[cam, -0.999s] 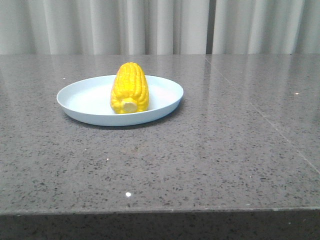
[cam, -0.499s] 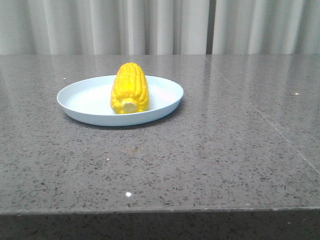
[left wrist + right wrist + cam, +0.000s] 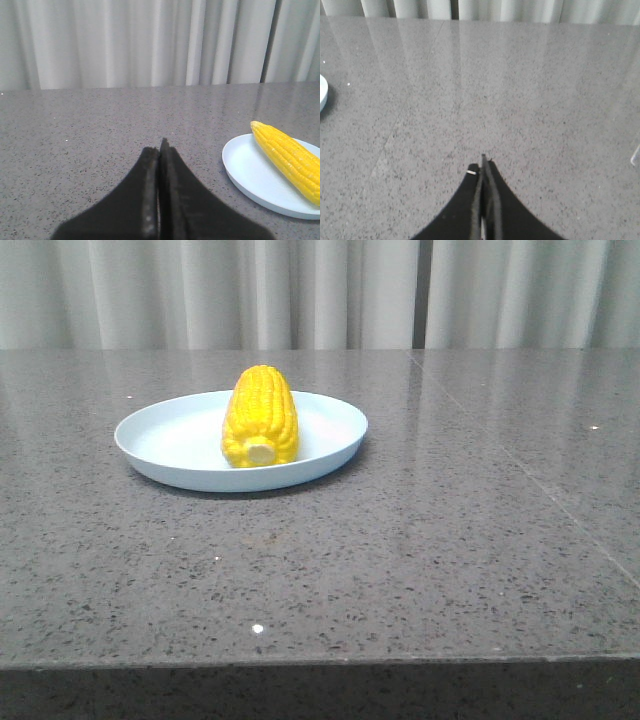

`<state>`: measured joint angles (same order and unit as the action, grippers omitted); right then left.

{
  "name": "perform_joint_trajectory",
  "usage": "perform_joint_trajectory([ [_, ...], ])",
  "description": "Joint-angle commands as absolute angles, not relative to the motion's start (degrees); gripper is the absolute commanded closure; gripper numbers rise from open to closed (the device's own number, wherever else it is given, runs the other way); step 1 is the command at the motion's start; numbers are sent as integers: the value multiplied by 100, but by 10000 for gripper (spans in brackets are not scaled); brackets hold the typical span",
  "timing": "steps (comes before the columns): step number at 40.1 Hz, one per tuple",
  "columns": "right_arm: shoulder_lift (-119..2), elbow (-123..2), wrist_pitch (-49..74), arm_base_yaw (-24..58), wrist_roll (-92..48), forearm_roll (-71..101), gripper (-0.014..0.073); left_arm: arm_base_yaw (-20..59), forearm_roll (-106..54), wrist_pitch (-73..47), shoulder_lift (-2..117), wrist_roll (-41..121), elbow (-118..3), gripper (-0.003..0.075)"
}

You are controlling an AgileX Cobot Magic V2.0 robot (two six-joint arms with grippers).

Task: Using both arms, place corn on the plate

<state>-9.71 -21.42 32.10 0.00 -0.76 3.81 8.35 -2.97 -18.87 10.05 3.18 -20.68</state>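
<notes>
So the bright yellow corn cob (image 3: pixel 260 418) lies on the round pale-blue plate (image 3: pixel 160 440), left of centre on the speckled grey stone bench (image 3: pixel 420 540). Left jaws (image 3: pixel 160 150) and right jaws (image 3: pixel 483 167) are both pressed together, holding nothing.

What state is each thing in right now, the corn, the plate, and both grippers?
corn: lying on its side on the plate, stub end toward the camera, not held.
plate: flat on the table, holding the corn.
left gripper: jaws shut, empty.
right gripper: jaws shut, empty.
</notes>
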Motion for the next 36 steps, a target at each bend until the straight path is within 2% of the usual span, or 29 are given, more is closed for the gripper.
perform_joint_trajectory([
  [1,-1017,-2292,2924,-30,-119,363,656,865,-317,-1418,1066,314,-2215,741],
  [29,-1017,-2292,2952,-30,-119,363,656,865,-175,-1362,1066,314,-2204,741],
  [36,-1017,-2292,2957,-30,-119,363,656,678,-116,-1043,734,314,-1760,741],
])
